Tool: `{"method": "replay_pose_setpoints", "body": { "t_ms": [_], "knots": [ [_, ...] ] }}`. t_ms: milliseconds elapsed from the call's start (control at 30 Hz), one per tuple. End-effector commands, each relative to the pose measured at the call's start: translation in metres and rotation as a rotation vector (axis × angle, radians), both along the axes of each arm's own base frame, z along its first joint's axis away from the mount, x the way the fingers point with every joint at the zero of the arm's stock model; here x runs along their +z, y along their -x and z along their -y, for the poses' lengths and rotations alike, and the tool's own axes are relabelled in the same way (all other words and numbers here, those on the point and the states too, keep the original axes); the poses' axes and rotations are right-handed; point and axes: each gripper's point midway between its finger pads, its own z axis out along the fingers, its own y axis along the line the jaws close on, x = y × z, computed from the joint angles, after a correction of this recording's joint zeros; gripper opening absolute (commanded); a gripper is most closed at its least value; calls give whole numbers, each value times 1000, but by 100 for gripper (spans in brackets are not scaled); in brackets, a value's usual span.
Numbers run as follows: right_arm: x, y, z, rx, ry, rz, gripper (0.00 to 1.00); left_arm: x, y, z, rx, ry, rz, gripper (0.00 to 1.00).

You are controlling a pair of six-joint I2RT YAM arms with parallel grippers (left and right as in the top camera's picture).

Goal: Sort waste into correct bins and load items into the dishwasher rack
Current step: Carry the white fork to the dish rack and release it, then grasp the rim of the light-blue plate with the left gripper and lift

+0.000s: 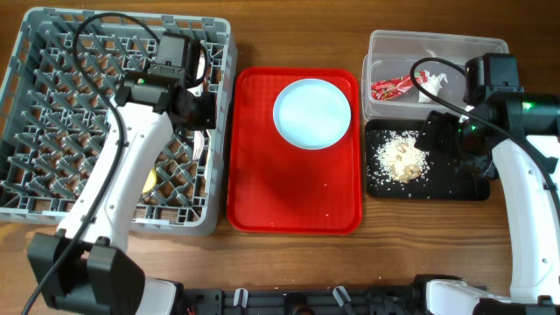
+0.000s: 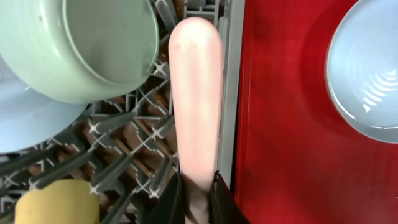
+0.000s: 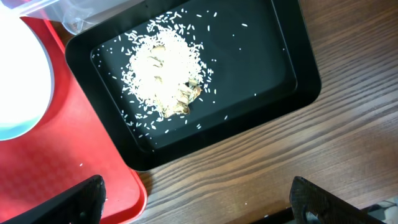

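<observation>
The grey dishwasher rack (image 1: 52, 105) fills the left. My left gripper (image 1: 201, 112) hangs over its right edge, shut on a pale white plastic utensil (image 2: 196, 93); I cannot tell if it is the fork or the spoon. A mint bowl (image 2: 81, 43) and a yellow-inside bowl (image 2: 56, 206) sit in the rack. The mint-blue plate (image 1: 312, 112) lies on the red tray. The clear tub (image 1: 455, 48) holds the red wrapper (image 1: 391, 87) and white napkin (image 1: 435, 82). The black tray (image 1: 459, 184) holds beige food scraps (image 1: 402, 160). My right gripper (image 3: 199, 205) is open and empty.
The red serving tray (image 1: 293, 192) lies between the rack and the bins, with a few crumbs on it. Another white utensil lies in the rack (image 1: 203, 144) under my left gripper. Bare wood shows along the front edge and at the far right.
</observation>
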Motion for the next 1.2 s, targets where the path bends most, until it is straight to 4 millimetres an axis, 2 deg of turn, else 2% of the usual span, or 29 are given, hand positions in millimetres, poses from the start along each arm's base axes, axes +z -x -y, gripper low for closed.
{"method": "replay_pose_setpoints", "body": {
  "t_ms": [0,33,100,200,300,400,467,600,700,800,867,967,1067,1167],
  "knots": [
    [1,1,1,4,6,-1,95,-17,-4,-1,-46,-15,-40,10],
    [1,1,1,5,6,-2,95,-20,-4,0,-47,-16,-49,16],
    [1,1,1,4,6,-2,95,-21,-5,-1,-46,-17,-53,37],
    [1,1,1,5,6,-1,95,-21,-5,-1,-46,-17,-51,47],
    [1,1,1,4,6,-1,95,-21,-3,4,-53,-3,-54,52],
    [1,1,1,4,6,1,95,-18,-2,36,-124,97,-47,57],
    [1,0,1,4,7,4,95,-12,-3,73,-210,180,-15,58],
    [1,0,1,-1,6,5,96,1,-11,134,-357,226,107,65],
    [1,0,1,-7,4,6,96,0,-16,182,-457,235,192,69],
    [1,0,0,-5,1,5,96,-20,-16,210,-504,198,205,74],
    [1,0,0,-5,1,5,96,-43,-10,228,-566,178,173,75],
    [1,0,0,-5,0,5,96,-82,3,245,-660,131,108,76],
    [1,0,0,-4,-3,5,96,-113,11,251,-722,82,61,76],
    [1,0,0,-4,-3,5,96,-138,10,247,-712,20,35,76]
  ]
}}
